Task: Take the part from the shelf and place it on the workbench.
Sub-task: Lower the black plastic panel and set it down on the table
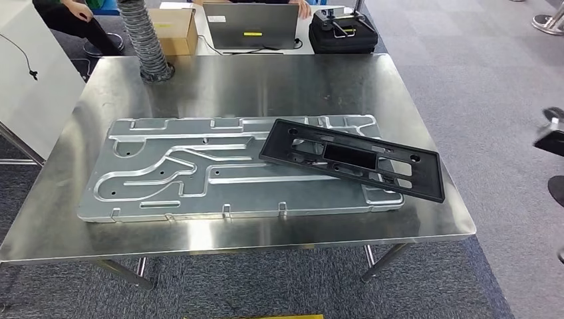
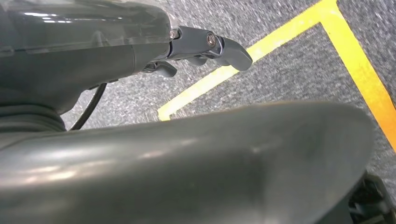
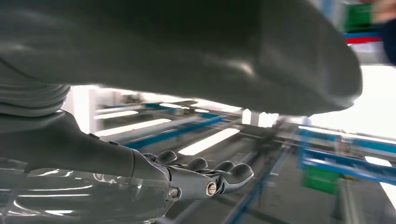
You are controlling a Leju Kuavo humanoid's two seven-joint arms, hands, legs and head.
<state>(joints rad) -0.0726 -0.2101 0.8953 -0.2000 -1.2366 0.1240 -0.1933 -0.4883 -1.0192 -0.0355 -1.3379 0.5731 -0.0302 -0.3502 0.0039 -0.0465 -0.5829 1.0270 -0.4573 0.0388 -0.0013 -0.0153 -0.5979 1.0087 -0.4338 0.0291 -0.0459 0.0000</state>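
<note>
A black plastic frame part (image 1: 351,158) lies flat on the steel workbench (image 1: 266,86), its left end resting across the right end of a large grooved aluminium plate (image 1: 173,173). My left hand (image 2: 205,46) hangs over grey carpet, fingers loosely extended, with nothing in it. My right hand (image 3: 205,177) is also without a load, its fingers slightly bent and apart, with blurred blue shelving (image 3: 327,158) behind it.
At the bench's far edge stand a ribbed hose (image 1: 145,40), a cardboard box (image 1: 174,30), a laptop (image 1: 250,25) and a black case (image 1: 344,31). A person (image 1: 66,13) sits at the back left. Yellow floor tape (image 2: 280,42) runs below my left hand.
</note>
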